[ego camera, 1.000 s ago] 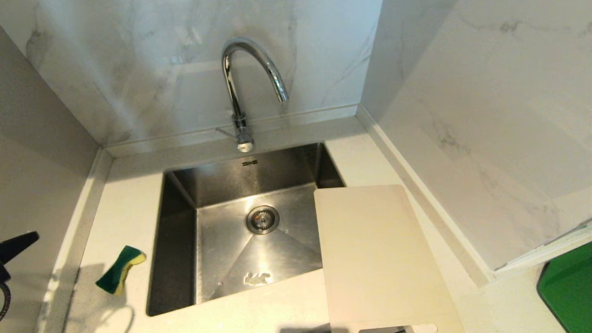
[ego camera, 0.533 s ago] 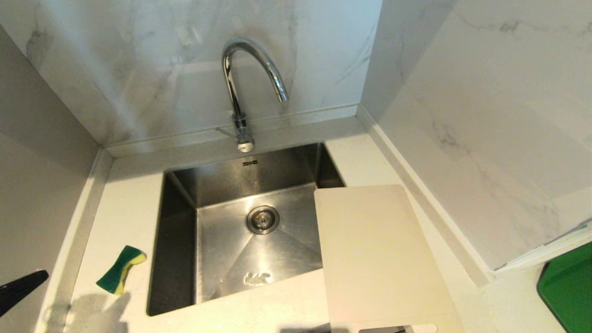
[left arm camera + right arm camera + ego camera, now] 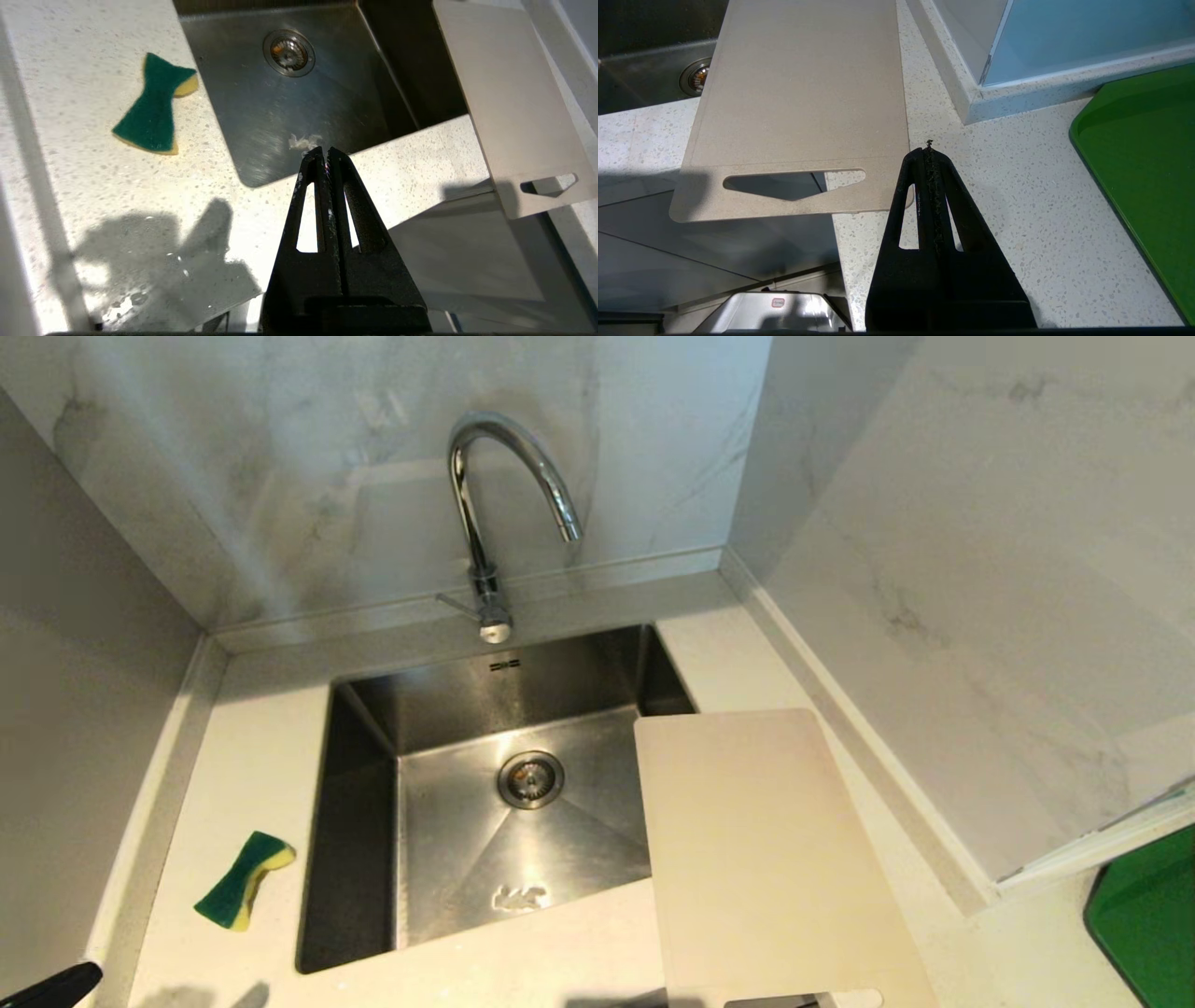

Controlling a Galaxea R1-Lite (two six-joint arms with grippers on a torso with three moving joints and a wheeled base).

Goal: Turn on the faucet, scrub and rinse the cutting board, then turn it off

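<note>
Head view alone — faucet (image 3: 495, 513); wrist views — left gripper (image 3: 325, 151), right gripper (image 3: 929, 148), fingers together, empty

Head view: looked steeply down from above and in front, facing the back wall, taking in the whole sink (image 3: 373, 859), the faucet (image 3: 485, 523) and both counter sides.

Left wrist view: sat low and close behind the closed left gripper (image 3: 325, 151), above the counter's front edge, aimed toward the sink basin (image 3: 261, 116).

Right wrist view: sat just as low behind the closed right gripper (image 3: 929, 149), over the counter right of the sink.

Shared by all three: the drain (image 3: 530, 778) and the cutting board (image 3: 766, 859). Shared by head and left wrist: the sponge (image 3: 243, 880). Shared by head and right wrist: the green tray (image 3: 1148, 924).
</note>
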